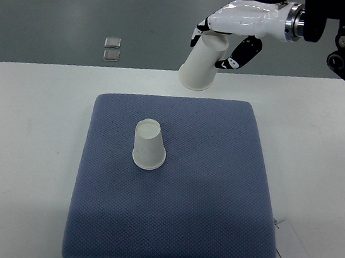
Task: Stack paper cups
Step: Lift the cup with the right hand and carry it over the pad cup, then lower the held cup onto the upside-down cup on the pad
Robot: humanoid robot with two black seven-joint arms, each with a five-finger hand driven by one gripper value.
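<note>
So there's a square blue textured fabric mat (167, 217) on the white table (24, 147), with a white paper cup (149, 144) sitting upside down near its middle. Farther back, the glossy white right hand (230, 28) has its fingers wrapped around a second white paper cup (201, 63), tilted, mouth down over the mat's far edge.

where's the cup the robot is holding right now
In the top view, the held cup is in the right hand, mouth down, at the far edge of the blue mat, toward its right; the other cup stands upside down mid-mat.
</note>
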